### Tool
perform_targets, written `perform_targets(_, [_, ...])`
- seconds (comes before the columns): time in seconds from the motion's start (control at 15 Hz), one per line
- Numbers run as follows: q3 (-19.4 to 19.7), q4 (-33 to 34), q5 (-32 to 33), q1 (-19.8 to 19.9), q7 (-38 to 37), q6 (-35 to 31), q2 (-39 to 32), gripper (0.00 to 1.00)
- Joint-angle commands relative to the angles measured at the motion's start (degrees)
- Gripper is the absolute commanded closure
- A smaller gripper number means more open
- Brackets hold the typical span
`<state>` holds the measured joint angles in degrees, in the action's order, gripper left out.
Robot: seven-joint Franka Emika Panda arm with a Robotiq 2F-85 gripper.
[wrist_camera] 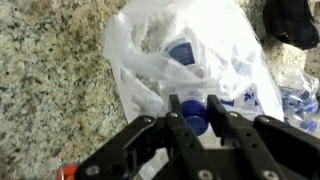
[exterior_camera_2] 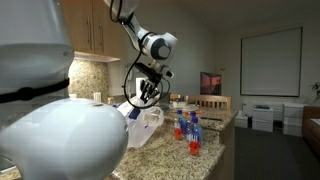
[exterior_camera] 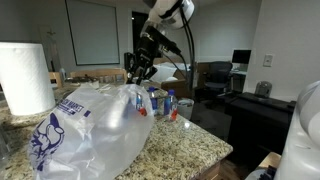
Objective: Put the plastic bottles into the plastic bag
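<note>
My gripper is shut on a plastic bottle, its blue cap pinched between the two dark fingers. It hangs over the crinkly whitish plastic bag, which lies slumped on the granite counter. A blue-labelled clear shape shows below the cap; whether it is inside the bag I cannot tell. In both exterior views the gripper hovers above the bag. Several more bottles stand upright on the counter beside the bag.
A white paper towel roll stands behind the bag. The granite counter ends close past the bottles. A dark object lies beyond the bag. Desks, chairs and monitors fill the room behind.
</note>
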<state>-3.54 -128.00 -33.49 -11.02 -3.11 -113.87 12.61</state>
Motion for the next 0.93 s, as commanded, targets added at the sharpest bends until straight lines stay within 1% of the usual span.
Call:
perform_targets(0.0, [-0.43, 4.33, -4.99, 0.63, 3.21, 5.05, -10.94, 0.87])
perform_targets(0.27, [-2.23, 10.22, -7.85, 1.23, 2.01, 11.12, -21.62, 0.87])
perform_targets(0.4, [-3.00, 12.99, -7.82, 1.40, 1.03, 12.75, -24.70, 0.88])
perform_targets(0.47, [-3.22, 14.26, -7.82, 1.53, 0.92, 13.55, -25.89, 0.73])
perform_targets(0.53, [-3.32, 15.23, -7.91, 1.71, 0.84, 14.18, -26.30, 0.44])
perform_targets(0.6, [-3.40, 16.18, -8.02, 1.87, 0.99, 14.78, -26.86, 0.42])
perform_targets(0.67, [-3.33, 17.26, -8.10, 2.15, 1.22, 15.49, -27.30, 0.38])
perform_targets(0.87, [-3.17, 19.13, -8.65, 2.87, 2.04, 16.57, -27.17, 0.18])
